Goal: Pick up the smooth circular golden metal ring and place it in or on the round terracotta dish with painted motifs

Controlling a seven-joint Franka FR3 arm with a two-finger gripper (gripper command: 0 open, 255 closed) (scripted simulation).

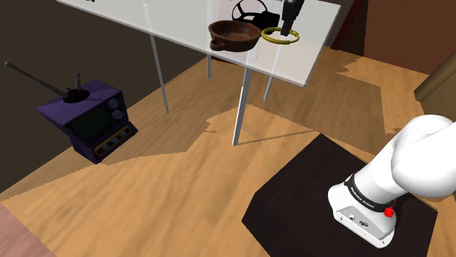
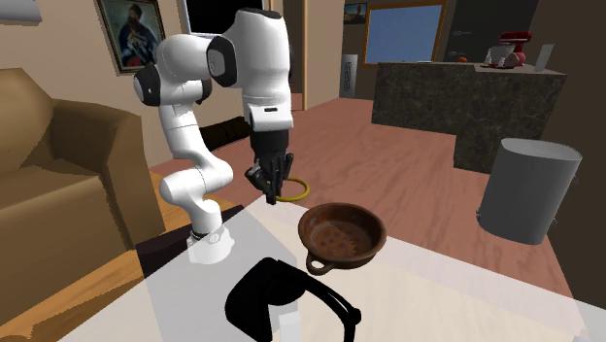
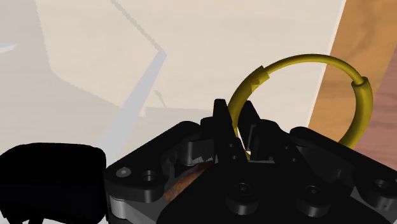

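Golden ring (image 1: 282,38) hangs from the gripper (image 1: 289,31), just right of the brown dish (image 1: 234,42) in the shoulder view, apart from it. Fingers pinch the ring's rim between them; the hoop lies roughly level.

Shoulder view, left to right from the dish:
- Far left and below it, on the wood floor: purple television set (image 1: 91,117), tilted, aerial out.
- Dish itself on the pale see-through table (image 1: 183,22), short handle toward the camera.
- Just behind it: black looped object (image 1: 252,11).
- Then ring and gripper, near the table's corner.
- Well to the lower right: dark stand (image 1: 307,190).

Second exterior view: white arm (image 2: 252,58) left of the dish (image 2: 340,233), gripper (image 2: 271,192) pointing down, ring (image 2: 289,190) up-left of the dish's rim. Black object (image 2: 277,296) lower left of the dish.

Wrist view: ring (image 3: 305,58) juts from the gripper (image 3: 236,111), partly past the table's edge over floor.
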